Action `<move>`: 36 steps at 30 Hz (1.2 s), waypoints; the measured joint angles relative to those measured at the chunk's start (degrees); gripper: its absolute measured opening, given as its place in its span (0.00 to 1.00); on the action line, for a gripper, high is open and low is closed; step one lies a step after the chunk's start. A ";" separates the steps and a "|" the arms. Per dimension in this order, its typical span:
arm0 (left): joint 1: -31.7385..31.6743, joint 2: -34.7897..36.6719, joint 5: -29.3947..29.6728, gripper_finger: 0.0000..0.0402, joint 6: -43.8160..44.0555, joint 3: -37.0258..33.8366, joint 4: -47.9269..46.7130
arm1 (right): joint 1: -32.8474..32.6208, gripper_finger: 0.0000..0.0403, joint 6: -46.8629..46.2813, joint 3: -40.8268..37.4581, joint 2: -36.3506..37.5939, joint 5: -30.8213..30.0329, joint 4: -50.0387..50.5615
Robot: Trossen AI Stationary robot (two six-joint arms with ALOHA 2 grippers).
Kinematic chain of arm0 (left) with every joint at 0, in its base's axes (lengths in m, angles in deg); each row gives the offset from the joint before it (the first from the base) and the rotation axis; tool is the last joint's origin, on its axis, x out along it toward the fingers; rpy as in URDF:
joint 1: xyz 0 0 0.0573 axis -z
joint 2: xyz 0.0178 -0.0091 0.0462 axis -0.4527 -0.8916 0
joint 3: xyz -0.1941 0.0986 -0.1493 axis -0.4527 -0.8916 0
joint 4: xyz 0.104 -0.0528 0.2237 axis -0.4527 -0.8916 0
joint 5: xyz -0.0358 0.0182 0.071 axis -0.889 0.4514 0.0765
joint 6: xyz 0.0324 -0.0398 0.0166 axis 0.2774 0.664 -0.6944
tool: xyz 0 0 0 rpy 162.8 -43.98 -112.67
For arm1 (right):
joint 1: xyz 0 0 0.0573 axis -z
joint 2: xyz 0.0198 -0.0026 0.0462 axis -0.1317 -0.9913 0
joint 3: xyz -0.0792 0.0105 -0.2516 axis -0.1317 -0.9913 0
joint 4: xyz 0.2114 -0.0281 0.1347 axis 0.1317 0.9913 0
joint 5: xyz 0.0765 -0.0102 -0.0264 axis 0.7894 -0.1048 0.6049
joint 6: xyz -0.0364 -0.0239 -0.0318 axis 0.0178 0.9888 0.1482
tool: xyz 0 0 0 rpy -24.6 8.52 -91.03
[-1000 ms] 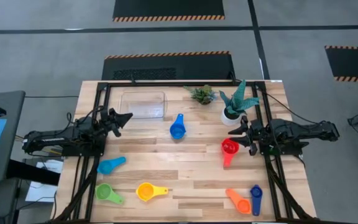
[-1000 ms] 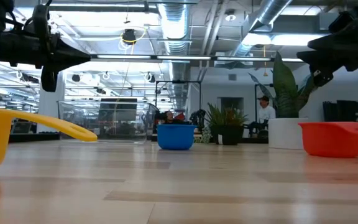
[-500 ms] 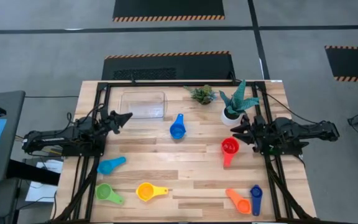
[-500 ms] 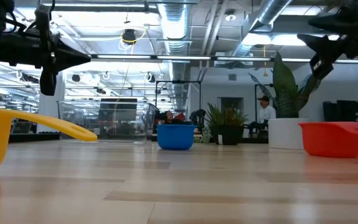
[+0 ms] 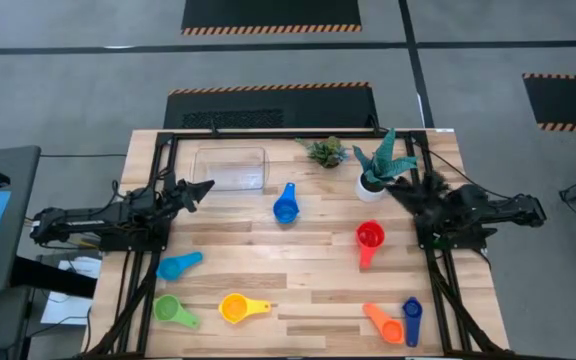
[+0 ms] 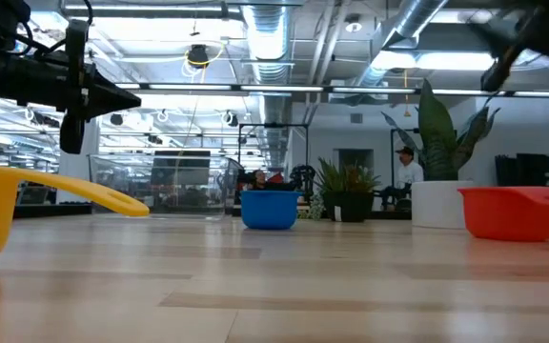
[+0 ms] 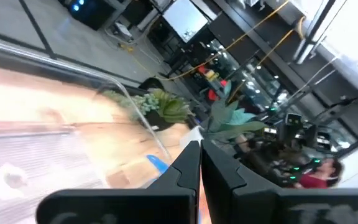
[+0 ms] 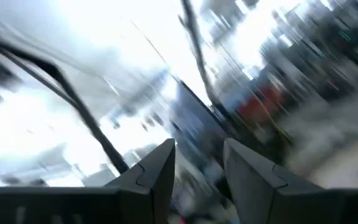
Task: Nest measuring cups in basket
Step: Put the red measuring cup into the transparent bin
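Both empty — left tool (image 5: 201,187) shut, right tool (image 5: 405,192) slightly open; we'd pinch light, rigid cups (image 5: 285,204) by the rim.

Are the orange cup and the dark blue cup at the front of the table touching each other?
Cannot tell. The high view shows the orange cup and the dark blue cup side by side with bowls very close, but neither a gap nor contact is plain.

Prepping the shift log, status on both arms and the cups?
Left gripper shut, empty, by basket. Right gripper open, empty, near white plant pot. Basket empty; blue cup nearest, way clear.
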 joint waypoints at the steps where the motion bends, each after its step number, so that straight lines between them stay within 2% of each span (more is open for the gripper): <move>1: 0.00 -0.40 -1.16 0.00 -0.05 0.02 1.54 | -0.11 0.41 1.17 0.02 -0.20 0.14 -3.69; 5: 0.01 -2.17 -6.88 0.00 -2.99 0.00 13.29 | -1.41 0.41 8.97 0.23 -3.03 0.20 -17.08; 7: 0.02 -3.37 -8.82 0.00 -4.77 0.00 21.25 | -2.18 0.41 12.97 1.98 -5.46 0.25 -19.46; 11: 0.02 -6.36 -12.15 0.00 -9.44 0.42 37.18 | -3.68 0.41 19.96 8.99 -13.87 0.49 -18.55; 16: 0.04 -10.70 -18.05 0.00 -14.55 6.79 39.24 | -5.51 0.41 29.56 21.32 -27.41 2.94 -11.87; 20: 0.32 -16.82 -22.50 0.00 -16.85 13.37 33.28 | -6.82 0.41 26.98 33.08 -34.60 2.92 8.80; 24: 1.16 -24.61 -25.39 0.00 -20.86 20.98 25.93 | -8.17 0.39 16.60 45.85 -40.11 2.88 39.26; 27: 1.49 -30.99 -26.49 0.00 -25.48 27.05 18.11 | -9.04 0.36 8.82 53.61 -45.55 2.87 57.84; 32: 1.49 -39.76 -26.55 0.00 -32.37 36.37 5.44 | -10.32 0.30 -1.25 61.86 -53.06 2.98 80.96; 36: 1.49 -45.07 -26.55 0.00 -34.02 41.56 -3.39 | -11.99 0.27 -7.33 63.20 -57.31 3.23 93.40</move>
